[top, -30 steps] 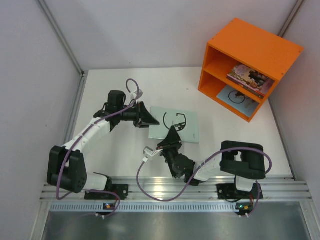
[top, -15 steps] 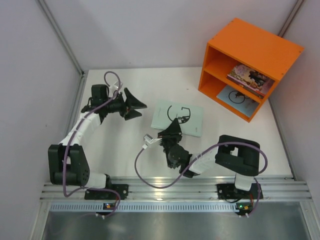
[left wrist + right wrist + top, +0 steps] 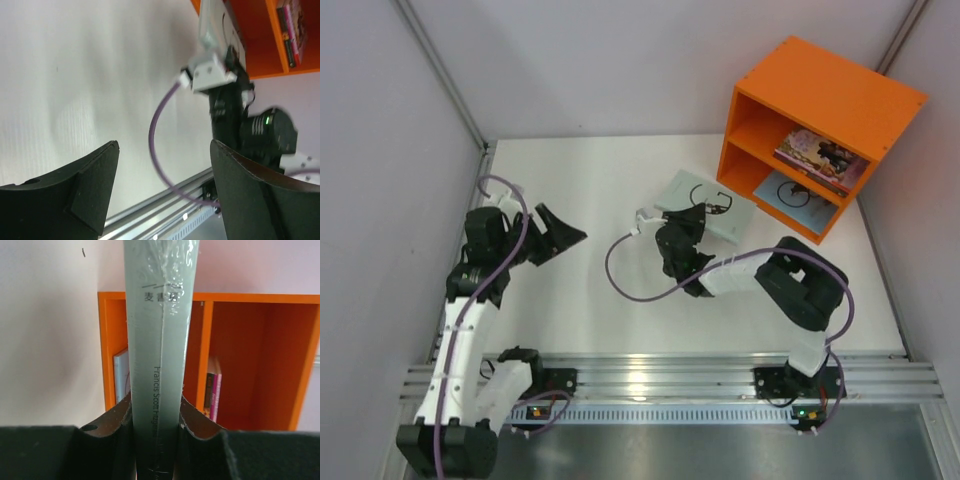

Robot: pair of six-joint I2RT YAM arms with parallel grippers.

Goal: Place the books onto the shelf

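Moved since earlier: my right claw (image 3: 700, 210) carried pale green book (image 3: 682, 188) from mid-worktop (image 3: 590, 290) to just before bright orange box-shaped shelf (image 3: 830, 85); my left claw (image 3: 552, 236) drew back leftward, jaws spread wide, empty. Right claw clamped narrow on thin, glossy-wrapped book, spine toward wrist camera. Pink illustrated book (image 3: 820, 153) in upper compartment, light blue one (image 3: 788, 190) in lower

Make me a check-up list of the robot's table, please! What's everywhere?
Surface: white table, flat.
Job's things: pale green book pointing at the orange shelf; illustrated books in one compartment, light blue book in the other.
Clutter: nothing seen.
Hands: right hand shut on the pale green book; left hand open, holding nothing.
Cables: purple cables loop off both arms.
Surroundings: pale walls; metal rail at the near edge.
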